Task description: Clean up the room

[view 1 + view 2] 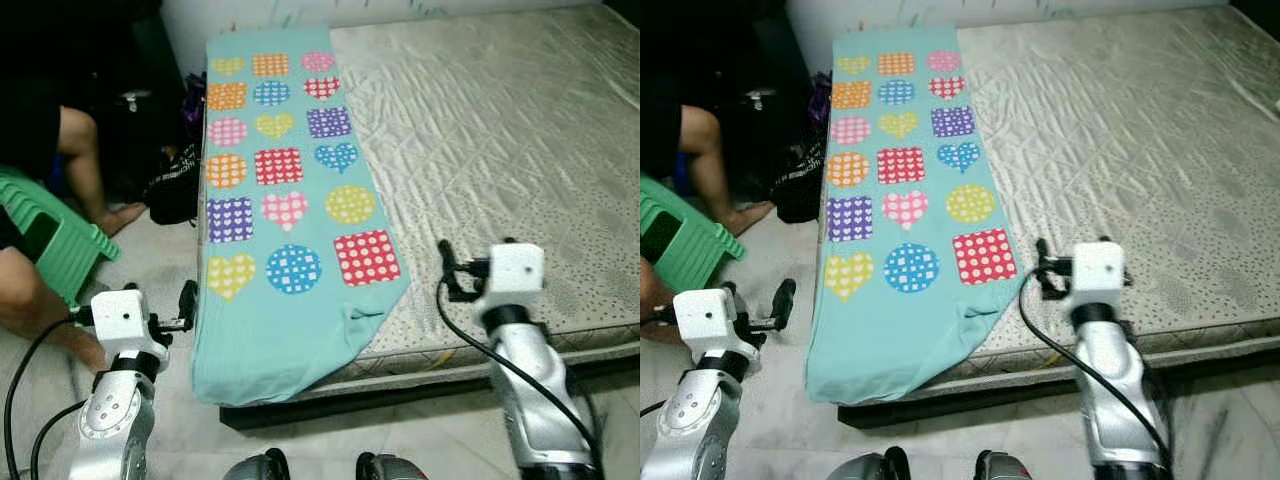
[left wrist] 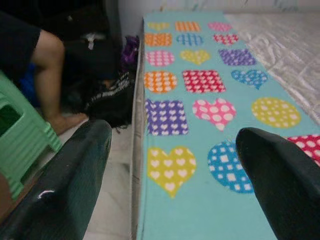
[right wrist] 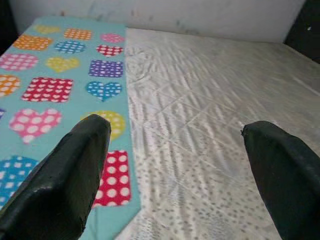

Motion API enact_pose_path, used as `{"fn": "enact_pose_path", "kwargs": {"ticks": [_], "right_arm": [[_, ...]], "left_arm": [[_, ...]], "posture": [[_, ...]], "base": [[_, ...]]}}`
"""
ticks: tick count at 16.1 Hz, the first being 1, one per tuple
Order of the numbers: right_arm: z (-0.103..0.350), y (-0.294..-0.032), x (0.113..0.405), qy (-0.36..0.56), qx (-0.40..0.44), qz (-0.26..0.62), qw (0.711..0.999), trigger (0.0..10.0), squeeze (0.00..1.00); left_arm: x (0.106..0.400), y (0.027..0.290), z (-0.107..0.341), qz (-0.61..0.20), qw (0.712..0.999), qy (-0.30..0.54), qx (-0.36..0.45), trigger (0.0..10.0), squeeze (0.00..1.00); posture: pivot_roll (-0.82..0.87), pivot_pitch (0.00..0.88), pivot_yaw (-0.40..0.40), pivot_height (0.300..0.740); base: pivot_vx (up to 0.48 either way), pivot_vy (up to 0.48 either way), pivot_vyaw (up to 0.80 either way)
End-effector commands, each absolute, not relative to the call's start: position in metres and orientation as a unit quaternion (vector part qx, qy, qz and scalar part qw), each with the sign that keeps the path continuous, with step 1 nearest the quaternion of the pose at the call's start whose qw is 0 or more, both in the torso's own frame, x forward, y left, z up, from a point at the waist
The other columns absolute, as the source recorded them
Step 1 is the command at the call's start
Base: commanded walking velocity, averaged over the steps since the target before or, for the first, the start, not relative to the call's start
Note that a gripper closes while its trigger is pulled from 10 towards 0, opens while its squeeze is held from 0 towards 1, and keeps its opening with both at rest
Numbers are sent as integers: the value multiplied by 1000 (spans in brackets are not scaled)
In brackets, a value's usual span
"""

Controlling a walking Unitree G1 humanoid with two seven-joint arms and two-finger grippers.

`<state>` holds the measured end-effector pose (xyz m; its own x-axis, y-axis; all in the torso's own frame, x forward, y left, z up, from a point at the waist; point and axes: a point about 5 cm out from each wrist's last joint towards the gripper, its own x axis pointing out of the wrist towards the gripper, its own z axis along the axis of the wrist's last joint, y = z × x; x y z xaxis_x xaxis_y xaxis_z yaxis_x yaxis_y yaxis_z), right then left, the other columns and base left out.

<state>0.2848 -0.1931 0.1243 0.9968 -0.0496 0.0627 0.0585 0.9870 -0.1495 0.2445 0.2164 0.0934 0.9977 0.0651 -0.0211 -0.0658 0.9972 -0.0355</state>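
Both arms sit low in my view: left end effector (image 1: 186, 305) spread wide beside the bed's near corner, right end effector (image 1: 447, 272) also spread wide, over the mattress (image 1: 500, 150) edge, both empty. Between them the turquoise blanket (image 1: 290, 200) (hearts and dotted shapes) lies folded lengthwise, its end drooping off the bed. I judge this the approach; next, grip that near edge.

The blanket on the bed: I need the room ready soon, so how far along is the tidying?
Not done yet: the patterned blanket lies folded in a long strip along the mattress edge, its near end drooping over. In hand: nothing; the left tool and right tool hover open, gripping nothing. Left: the dark bag still sits on the floor beside the bed.
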Motion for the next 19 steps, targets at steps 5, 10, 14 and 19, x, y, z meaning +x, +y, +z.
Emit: {"fn": "enact_pose_path", "kwargs": {"ticks": [5,10,14,19], "right_arm": [[122,-198,281,-29,-69,-26,997,10000,0],[116,-195,276,-16,-52,-20,998,10000,0],[116,-190,278,-14,-52,-7,999,10000,0],[117,-181,278,-14,-44,7,999,10000,0]], "left_arm": [[248,213,97,18,1000,5,3,10000,0],[244,213,92,12,1000,24,1,10000,0],[245,212,94,17,1000,18,-2,10000,0],[243,210,95,17,1000,17,-7,10000,0]], "posture": [[-172,135,69,740],[-173,135,82,740],[-167,156,72,740],[-164,173,69,740]], "base": [[0,0,0],[0,0,0],[0,0,-588],[0,0,0]]}}
